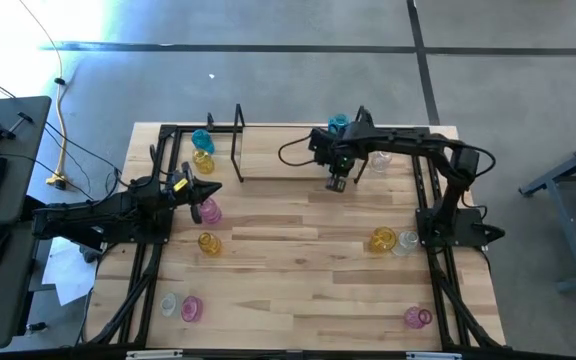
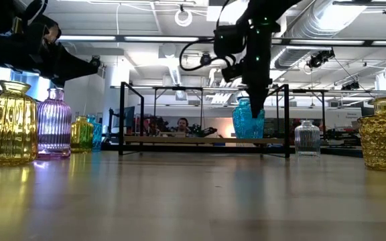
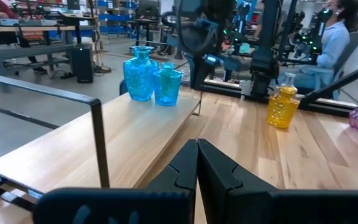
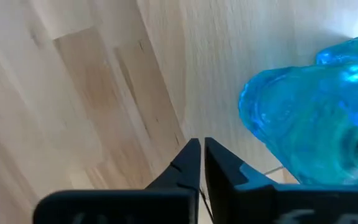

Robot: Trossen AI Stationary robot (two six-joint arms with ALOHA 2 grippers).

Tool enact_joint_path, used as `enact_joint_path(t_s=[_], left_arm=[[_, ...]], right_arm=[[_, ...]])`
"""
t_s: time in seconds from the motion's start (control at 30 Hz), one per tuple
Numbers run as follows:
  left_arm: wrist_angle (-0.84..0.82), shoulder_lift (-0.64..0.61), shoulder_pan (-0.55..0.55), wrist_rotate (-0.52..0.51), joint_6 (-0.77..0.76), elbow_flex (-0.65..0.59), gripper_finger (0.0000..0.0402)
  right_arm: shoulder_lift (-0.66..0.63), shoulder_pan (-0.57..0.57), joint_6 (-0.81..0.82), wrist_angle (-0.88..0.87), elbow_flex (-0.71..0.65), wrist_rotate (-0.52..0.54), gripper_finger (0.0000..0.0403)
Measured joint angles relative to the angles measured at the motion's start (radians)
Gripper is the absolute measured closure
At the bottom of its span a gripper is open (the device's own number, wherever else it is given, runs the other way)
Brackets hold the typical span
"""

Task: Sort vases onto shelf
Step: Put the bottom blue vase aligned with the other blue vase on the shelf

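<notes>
The right gripper (image 1: 337,184) is hanging over the tabletop just in front of the shelf (image 1: 268,150), its two dark fingers pressed together and pinching nothing; in the right wrist view the fingertips are meeting above pale wood grain, with a faceted cyan-blue glass vase (image 4: 316,118) glinting just beside them. In the low view that cyan vase (image 2: 248,120) is standing upright on the shelf's light-wood board (image 2: 200,140), partly hidden behind the dark arm coming down in front of it. Thin black metal rods (image 2: 121,117) are framing the board as upright posts.

The left gripper (image 1: 208,190) is waiting near the table's left side, its fingers also closed on nothing, pointing toward the shelf. Its wrist view is showing two cyan vases (image 3: 153,79) standing close together at the far end of the board.

Ribbed and bumpy glass vases are standing scattered over the butcher-block table (image 1: 298,290): a pink one (image 1: 208,211) just beside the left gripper, an amber one (image 1: 209,242) nearer the front, an amber one (image 1: 383,240) touching or nearly touching a clear one (image 1: 405,243) on the right, and pink ones (image 1: 417,318) near the front corners. A seated person (image 3: 334,43) is showing beyond the table.
</notes>
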Motion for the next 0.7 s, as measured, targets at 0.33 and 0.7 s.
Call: enact_joint_path(t_s=[0.33,0.7], left_arm=[[-0.006,0.000,0.000,-0.001,0.000,0.000,0.0401],[-0.022,0.000,0.000,-0.005,-0.001,0.000,0.0401]], right_arm=[[0.000,-0.038,0.017,0.068,-0.038,0.075,0.0401],[0.000,-0.071,-0.024,0.103,-0.038,0.075,0.0401]])
